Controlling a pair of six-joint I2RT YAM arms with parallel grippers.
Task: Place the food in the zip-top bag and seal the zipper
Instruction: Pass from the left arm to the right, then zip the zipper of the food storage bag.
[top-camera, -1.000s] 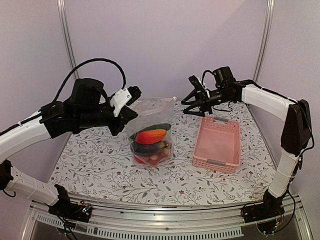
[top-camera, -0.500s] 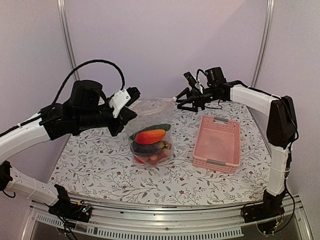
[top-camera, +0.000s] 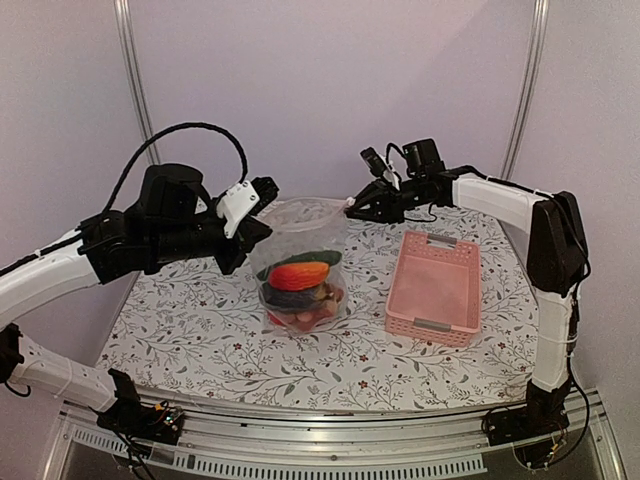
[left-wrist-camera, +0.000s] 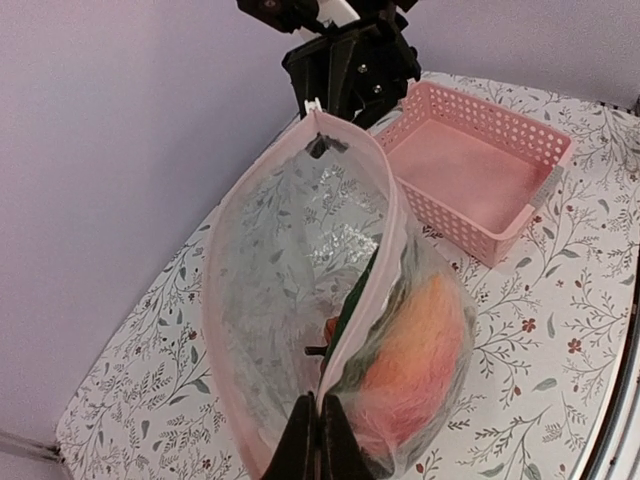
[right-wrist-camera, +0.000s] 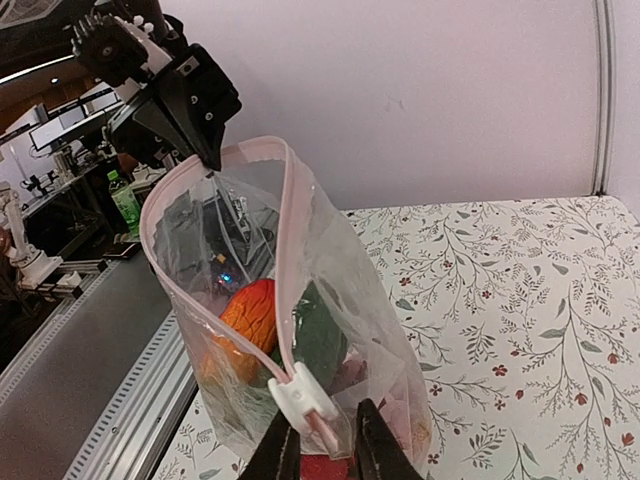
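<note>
Top view: the zip-top bag (top-camera: 300, 262) stands upright on the floral tabletop (top-camera: 190, 335), left of the pink basket (top-camera: 432, 326) and apart from it. The food lies in the bag's lower half, with the red-orange pepper (top-camera: 298, 274) uppermost and a dark green piece (top-camera: 322, 256) just behind it.

The left hand (top-camera: 260, 213) is pressed together on the left end of the bag's mouth. In the left wrist view its fingertips (left-wrist-camera: 320, 445) meet on the seam where the two pink edges of the zipper (left-wrist-camera: 386, 200) join, and the mouth gapes wide beyond them.

One second ago the right hand (top-camera: 352, 207) hung spread above the far end of the basket. It has since swung left and now sits at the right end of the mouth, opposite the left hand. In the right wrist view the right hand (right-wrist-camera: 322, 445) shows its two fingers (right-wrist-camera: 283, 455) a little apart, with the zipper strip running down between them just under the white slider (right-wrist-camera: 300, 397). Whether they press the strip cannot be told.

The bag, the basket and the left arm stand where they stood a second ago
</note>
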